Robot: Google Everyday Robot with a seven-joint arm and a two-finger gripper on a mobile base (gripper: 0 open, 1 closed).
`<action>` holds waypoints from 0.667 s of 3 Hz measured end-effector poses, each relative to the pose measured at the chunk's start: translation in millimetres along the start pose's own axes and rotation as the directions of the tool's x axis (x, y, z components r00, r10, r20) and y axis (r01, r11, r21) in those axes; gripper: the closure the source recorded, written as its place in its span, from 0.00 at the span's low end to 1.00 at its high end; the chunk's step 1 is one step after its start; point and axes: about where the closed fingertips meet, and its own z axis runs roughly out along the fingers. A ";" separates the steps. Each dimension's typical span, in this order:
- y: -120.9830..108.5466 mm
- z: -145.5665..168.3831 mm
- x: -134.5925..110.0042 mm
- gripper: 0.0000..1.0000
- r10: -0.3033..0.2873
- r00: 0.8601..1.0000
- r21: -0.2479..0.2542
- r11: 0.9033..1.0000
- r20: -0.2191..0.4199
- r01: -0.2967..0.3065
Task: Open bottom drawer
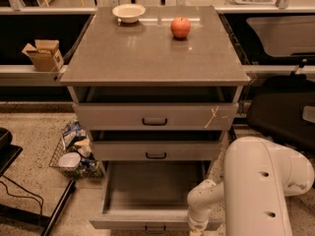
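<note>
The bottom drawer is pulled out from the cabinet, and its plain grey interior shows. Its slim front sits at the lower edge of the camera view, with the small dark handle partly cut off. My white arm comes in from the lower right. Its wrist hangs over the drawer's front rim, right of the handle. My gripper is at the frame's bottom edge and mostly cut off. The middle drawer and the top drawer, which has a white mark, stand slightly ajar.
A red apple and a white bowl sit on the cabinet top. A wire basket of packets stands on the floor at the left. A cardboard box sits on a ledge. A dark chair is at the right.
</note>
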 end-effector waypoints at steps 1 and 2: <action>9.8 1.2 -3.8 1.00 -0.011 1.000 -0.027 1.000 -0.003 0.011; 17.0 2.3 -5.7 1.00 -0.022 1.000 -0.048 0.999 -0.004 0.022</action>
